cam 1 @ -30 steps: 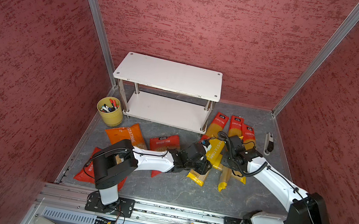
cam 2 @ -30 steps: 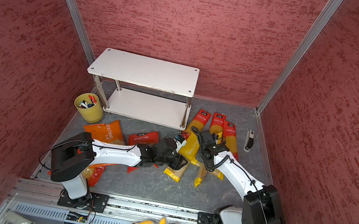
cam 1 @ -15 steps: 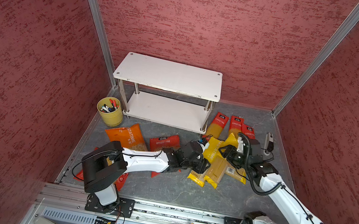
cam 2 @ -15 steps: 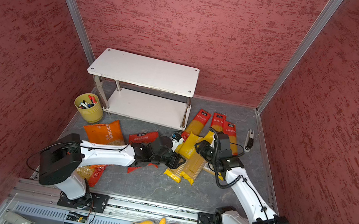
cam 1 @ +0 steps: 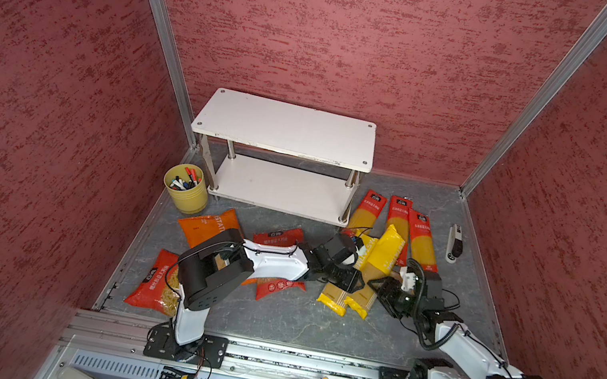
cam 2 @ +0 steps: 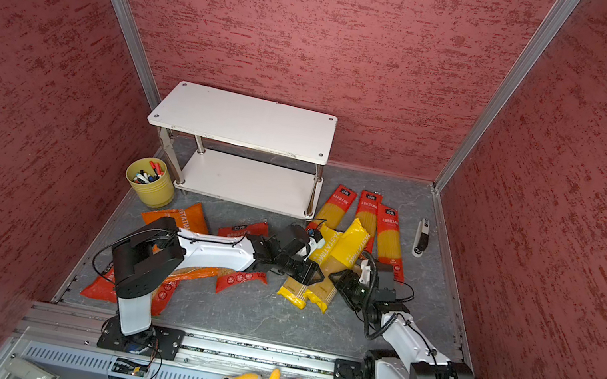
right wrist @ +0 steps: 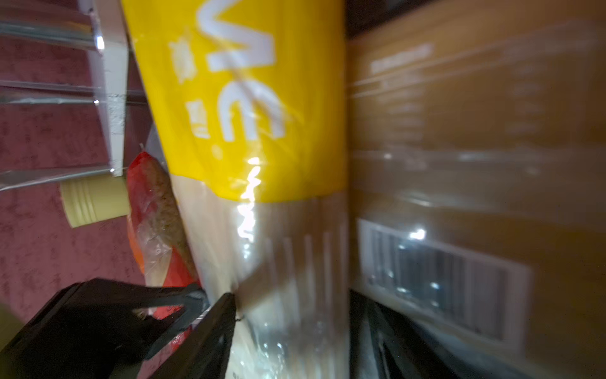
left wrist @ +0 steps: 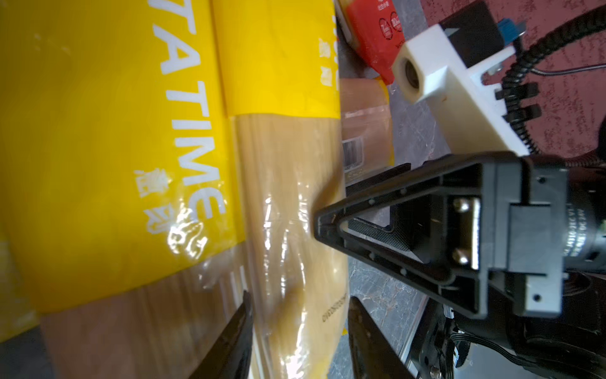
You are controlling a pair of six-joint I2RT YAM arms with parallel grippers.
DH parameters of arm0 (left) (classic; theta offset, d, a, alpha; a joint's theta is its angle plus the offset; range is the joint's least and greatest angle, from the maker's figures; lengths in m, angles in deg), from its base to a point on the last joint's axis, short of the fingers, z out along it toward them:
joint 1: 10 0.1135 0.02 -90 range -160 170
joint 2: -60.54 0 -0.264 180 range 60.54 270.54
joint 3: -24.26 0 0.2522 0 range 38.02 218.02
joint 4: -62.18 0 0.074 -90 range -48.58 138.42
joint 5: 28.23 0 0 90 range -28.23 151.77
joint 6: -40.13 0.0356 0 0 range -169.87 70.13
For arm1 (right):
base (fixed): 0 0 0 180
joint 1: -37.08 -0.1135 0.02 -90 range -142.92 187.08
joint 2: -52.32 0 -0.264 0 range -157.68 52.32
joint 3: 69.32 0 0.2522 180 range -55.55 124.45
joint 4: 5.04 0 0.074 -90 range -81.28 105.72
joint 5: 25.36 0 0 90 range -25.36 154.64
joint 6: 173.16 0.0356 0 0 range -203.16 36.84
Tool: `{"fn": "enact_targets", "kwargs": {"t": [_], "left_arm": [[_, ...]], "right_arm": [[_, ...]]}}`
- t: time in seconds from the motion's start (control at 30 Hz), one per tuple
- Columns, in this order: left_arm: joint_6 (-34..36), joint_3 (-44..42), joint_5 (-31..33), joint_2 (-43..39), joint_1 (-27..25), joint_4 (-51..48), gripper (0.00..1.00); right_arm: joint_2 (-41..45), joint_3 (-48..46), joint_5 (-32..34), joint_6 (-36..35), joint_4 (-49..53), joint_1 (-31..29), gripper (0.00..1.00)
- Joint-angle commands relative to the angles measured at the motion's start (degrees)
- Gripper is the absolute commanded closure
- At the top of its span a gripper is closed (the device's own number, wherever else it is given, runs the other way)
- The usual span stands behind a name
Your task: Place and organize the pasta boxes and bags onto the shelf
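**Both my grippers at a pile of yellow spaghetti packs on the counter**

A small white two-tier shelf with chrome posts (cam 1: 287, 128) stands at the far side of a grey marbled counter (cam 1: 291, 323), against a red textured wall (cam 1: 361, 40). Every pasta pack lies on the counter, on the near side of the shelf.

Three long yellow spaghetti packs (cam 1: 356, 288), printed PASTATIME, lie in a loose pile right of centre. My left gripper (cam 1: 351, 281) reaches in from the left. In the left wrist view its fingers (left wrist: 234, 344) sit either side of one clear-windowed yellow pack. Whether they pinch it, I cannot tell.

My right gripper (cam 1: 375, 285) meets the same pile from the right. Its jaws are spread wide and released, with the pack's edge just between them. The two grippers are close together.

Three long red spaghetti packs (cam 1: 397, 220) lie side by side just right of the shelf, the left one's near end under the yellow pile. An orange macaroni bag (cam 1: 208, 226) and a short red pasta bag (cam 1: 278, 237) lie partly under my left arm. A second short red bag (cam 1: 154, 282) lies at the near left. A yellow pen cup (cam 1: 185, 191) stands just left of the shelf.
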Motion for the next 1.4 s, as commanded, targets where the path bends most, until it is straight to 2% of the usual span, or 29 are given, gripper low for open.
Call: {"fn": "enact_targets", "kwargs": {"t": [0.0, 0.13, 0.33, 0.43, 0.57, 0.67, 0.73, 0.9, 1.03, 1.2, 1.37], "left_arm": [[-0.2, -0.4, -1.6, 0.0, 0.2, 0.3, 0.55], [-0.2, -1.4, -2.0, -0.3, 0.8, 0.5, 0.63], [-0.9, -1.9, -3.0, 0.1, 1.1, 2.1, 0.69], [-1.1, -1.6, -3.5, 0.7, 1.3, 2.7, 0.71], [-1.2, -1.3, -3.6, 0.9, 1.2, 2.3, 0.74], [-1.4, -1.9, -3.8, 0.7, 1.1, 3.1, 0.75], [-1.7, -1.9, -4.7, 0.4, 1.1, 3.5, 0.76], [-4.5, -2.6, -9.8, -4.2, 3.7, 6.2, 0.74], [-1.9, -2.6, -10.2, -10.5, 4.8, 3.1, 0.72], [2.3, -2.6, -9.5, -17.1, 6.6, -1.9, 0.70], [4.9, -2.7, -6.7, -22.3, 7.4, -3.8, 0.70]], "right_arm": [[-2.8, -2.6, -6.1, 4.1, -18.1, 0.1, 0.32], [-0.7, -3.3, -10.6, 6.6, -25.5, 0.1, 0.35], [6.9, -0.6, -10.1, 4.2, -18.4, 0.0, 0.35], [3.0, -1.2, -7.0, 3.0, -17.7, 0.0, 0.35], [-1.1, -5.8, -5.6, 9.7, -30.4, 0.0, 0.39], [-1.0, -6.2, -4.0, 10.8, -32.7, 0.0, 0.45], [0.1, -5.5, -3.3, 9.9, -30.6, 0.0, 0.49], [4.3, -2.9, -0.8, 6.2, -21.1, 0.0, 0.71], [8.1, -0.5, 0.9, 5.1, -16.1, 0.0, 0.81], [12.3, 4.5, 1.7, 3.3, -10.4, 0.0, 0.84], [15.8, 10.9, 3.1, -1.7, -3.5, 0.0, 0.85]]}}
